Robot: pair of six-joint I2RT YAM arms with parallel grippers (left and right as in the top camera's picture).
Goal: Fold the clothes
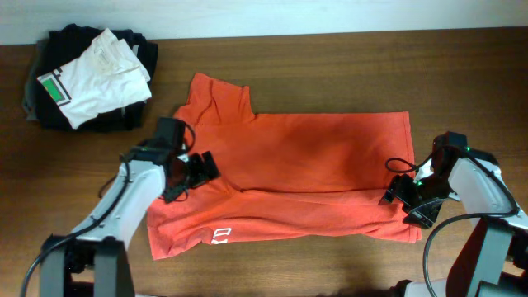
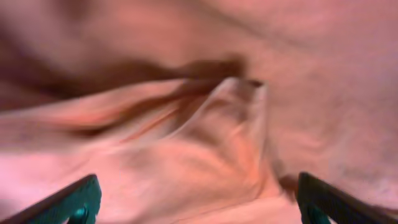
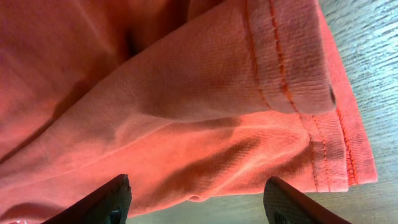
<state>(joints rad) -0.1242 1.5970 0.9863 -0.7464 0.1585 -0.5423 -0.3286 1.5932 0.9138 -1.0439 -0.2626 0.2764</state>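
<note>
Brown wood worktop (image 1: 330, 49): red-orange cotton short-sleeved T-shirt (image 1: 313, 165), centre. L tool (image 1: 198, 172) at its 9 o'clock edge, R tool (image 1: 402, 206) at 3 o'clock hem; both apart, empty. Step: prob. lengthwise fold laid. Next: regrip, fold crosswise.

The T-shirt (image 1: 313, 165) blankets the middle of the table (image 1: 346, 66), leaving bare wood for passage along the far edge, to the right of the hem and in a narrow strip at the near edge. A pile of black and white garments (image 1: 87, 78) blocks the far left corner, apart from the shirt's sleeve. The left gripper (image 1: 198, 173) at the shirt's left edge and the right gripper (image 1: 400, 202) at the hem, jaws spread, close off both flanks.
</note>
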